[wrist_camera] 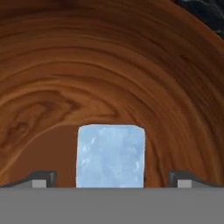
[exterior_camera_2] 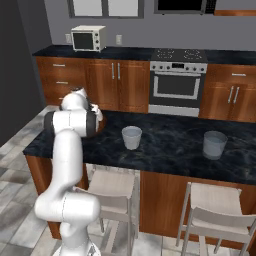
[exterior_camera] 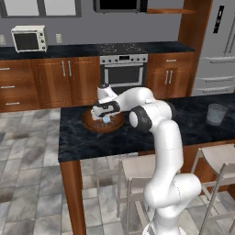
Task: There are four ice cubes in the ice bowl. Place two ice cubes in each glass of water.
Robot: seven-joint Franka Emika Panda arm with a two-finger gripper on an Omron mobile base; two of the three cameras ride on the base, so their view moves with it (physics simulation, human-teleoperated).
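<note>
The reddish-brown wooden ice bowl (exterior_camera: pixel 117 123) sits on the dark island counter, and its grained inner wall (wrist_camera: pixel 109 65) shows in the hand view. My gripper (exterior_camera: pixel 105 119) reaches down into it. One pale blue ice cube (wrist_camera: pixel 110 155) rests on the bowl's floor between my fingertips (wrist_camera: pixel 42 179), with a gap on each side, so the gripper (wrist_camera: pixel 111 180) is open around it. The ice cube (exterior_camera: pixel 107 120) also shows as a pale speck under the hand. Two translucent glasses of water stand to the right, the near glass (exterior_camera_2: pixel 132 137) and the far glass (exterior_camera_2: pixel 215 144), which is also the glass (exterior_camera: pixel 215 114).
The island counter (exterior_camera: pixel 78 137) has stools tucked under its front edge, one stool (exterior_camera_2: pixel 112 190) close to my base. Behind the island are wooden cabinets, an oven (exterior_camera: pixel 123 69) and a toaster oven (exterior_camera: pixel 29 38). A fridge (exterior_camera: pixel 218 50) stands at the right.
</note>
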